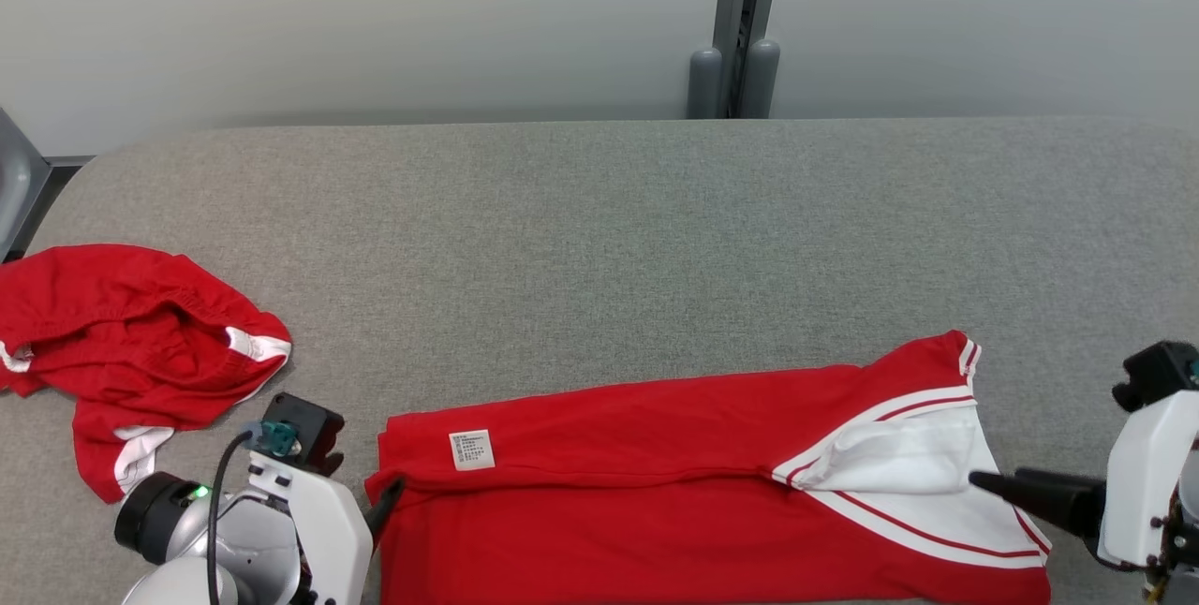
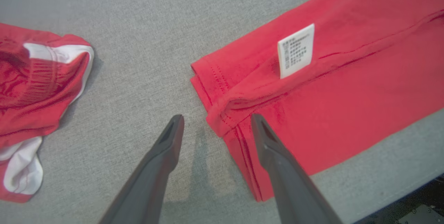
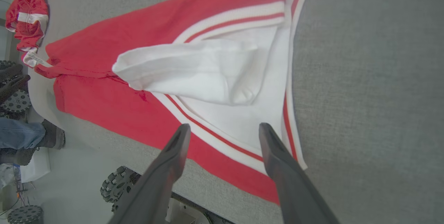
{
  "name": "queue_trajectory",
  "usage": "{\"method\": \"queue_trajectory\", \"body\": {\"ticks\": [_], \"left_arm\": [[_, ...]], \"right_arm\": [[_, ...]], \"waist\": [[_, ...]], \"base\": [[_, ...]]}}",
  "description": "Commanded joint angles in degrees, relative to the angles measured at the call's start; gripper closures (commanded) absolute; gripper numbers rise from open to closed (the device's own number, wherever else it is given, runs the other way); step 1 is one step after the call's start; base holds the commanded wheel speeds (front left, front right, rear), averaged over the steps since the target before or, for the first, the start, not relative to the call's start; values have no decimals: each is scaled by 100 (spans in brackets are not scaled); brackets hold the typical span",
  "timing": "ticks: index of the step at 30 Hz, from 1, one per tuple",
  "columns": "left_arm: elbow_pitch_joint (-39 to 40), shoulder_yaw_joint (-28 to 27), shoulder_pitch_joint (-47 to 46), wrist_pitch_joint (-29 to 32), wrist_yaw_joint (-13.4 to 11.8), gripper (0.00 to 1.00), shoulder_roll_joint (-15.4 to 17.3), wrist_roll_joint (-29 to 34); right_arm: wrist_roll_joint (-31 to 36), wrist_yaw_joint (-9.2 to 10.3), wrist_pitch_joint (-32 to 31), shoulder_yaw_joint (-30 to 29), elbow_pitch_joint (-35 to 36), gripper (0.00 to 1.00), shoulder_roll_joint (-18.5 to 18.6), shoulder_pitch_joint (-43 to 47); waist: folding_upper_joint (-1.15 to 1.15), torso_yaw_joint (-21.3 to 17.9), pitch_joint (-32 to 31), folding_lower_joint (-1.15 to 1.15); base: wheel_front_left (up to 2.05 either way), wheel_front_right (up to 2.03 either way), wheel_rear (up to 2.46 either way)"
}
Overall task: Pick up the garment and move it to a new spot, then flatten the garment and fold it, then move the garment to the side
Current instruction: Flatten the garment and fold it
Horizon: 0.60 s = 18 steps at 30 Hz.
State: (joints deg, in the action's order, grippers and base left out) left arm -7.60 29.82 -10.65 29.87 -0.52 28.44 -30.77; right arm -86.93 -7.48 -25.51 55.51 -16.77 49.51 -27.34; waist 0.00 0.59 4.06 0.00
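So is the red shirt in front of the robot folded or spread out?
Partly folded: the red garment lies as a long strip, one layer doubled over another, care label and white sleeve on top.

The left gripper (image 2: 215, 120) sits at the head view's lower left, fingers parted, tips pointing toward the robot's right. The right gripper (image 3: 223, 128) sits at lower right, fingers parted, tips pointing left. Both lie low, slanting downward.
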Motion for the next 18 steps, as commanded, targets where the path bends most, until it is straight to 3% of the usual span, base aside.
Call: {"method": "queue_trajectory", "body": {"ticks": [1, 6, 11, 18], "left_arm": [[177, -129, 76, -182, -127, 0, 11, -4], [453, -343, 221, -650, -429, 0, -148, -18], [570, -490, 364, -1027, -595, 0, -271, -47], [640, -804, 402, -2017, -811, 0, -480, 47]], "right_arm": [[52, -5, 378, -184, 143, 0, 39, 53], [403, -4, 1446, -518, 273, 0, -47, 203], [681, -4, 2155, -730, 181, 0, -191, 350], [1182, -5, 3351, -1203, -184, 0, -516, 493]], "waist": [[0, -13, -35, 0], [0, -17, -87, 0], [0, -4, -121, 0], [0, 31, -90, 0]], "base": [[0, 0, 0], [0, 0, 0], [0, 0, 0], [0, 0, 0]]}}
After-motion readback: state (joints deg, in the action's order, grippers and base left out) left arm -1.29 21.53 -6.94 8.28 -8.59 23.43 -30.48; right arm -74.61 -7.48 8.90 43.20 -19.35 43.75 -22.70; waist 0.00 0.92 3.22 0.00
